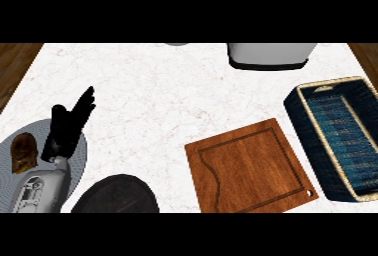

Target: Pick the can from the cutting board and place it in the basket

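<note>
Only the left hand shows, at the left of the frame, over a grey plate. Its fingers are straight, point up and hold nothing. It is resting. The right hand is not in the frame.

The can is nowhere to be seen. The cutting board, at the lower middle, has nothing on it. The basket, at the right edge just beside the board, shows only its blue inside, with no can that I can see.

So I think the first job is to find the can before any grab. The board and basket are both on the right side, so the right hand looks like the better one to use. A good way would be to curl the fingers round the can's side, keep it standing up, lift it higher than the basket's wall, and set it down in the middle.

Counting: one hand, one board, one basket, no cans, one grey plate with one brown bit of food, one dark round thing at the bottom, and one big grey thing at the top.
</note>
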{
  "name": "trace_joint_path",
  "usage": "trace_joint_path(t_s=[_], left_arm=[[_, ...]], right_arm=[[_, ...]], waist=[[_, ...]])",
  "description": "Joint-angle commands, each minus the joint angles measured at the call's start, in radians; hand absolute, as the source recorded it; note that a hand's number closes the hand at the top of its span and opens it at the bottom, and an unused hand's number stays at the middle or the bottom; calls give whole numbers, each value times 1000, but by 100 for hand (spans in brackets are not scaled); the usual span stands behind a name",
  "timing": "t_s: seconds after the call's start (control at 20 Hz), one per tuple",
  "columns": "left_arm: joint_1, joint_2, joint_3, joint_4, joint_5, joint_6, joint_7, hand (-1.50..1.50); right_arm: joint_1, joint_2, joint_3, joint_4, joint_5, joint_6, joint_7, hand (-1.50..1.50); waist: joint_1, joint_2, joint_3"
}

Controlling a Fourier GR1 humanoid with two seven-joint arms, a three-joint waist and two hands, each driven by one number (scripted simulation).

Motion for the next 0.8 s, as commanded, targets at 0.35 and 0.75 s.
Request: trace_joint_path(t_s=[0.35, 0.75], left_arm=[[0, -11, -11, -24, -9, -1, 13, 0], [-11, -9, -6, -44, -18, 9, 34, 0]], right_arm=[[249, 59, -53, 76, -1, -124, -188, 150], [238, 176, -99, 107, -52, -238, -137, -150]], waist=[[0, 0, 0], [3, -1, 0]])
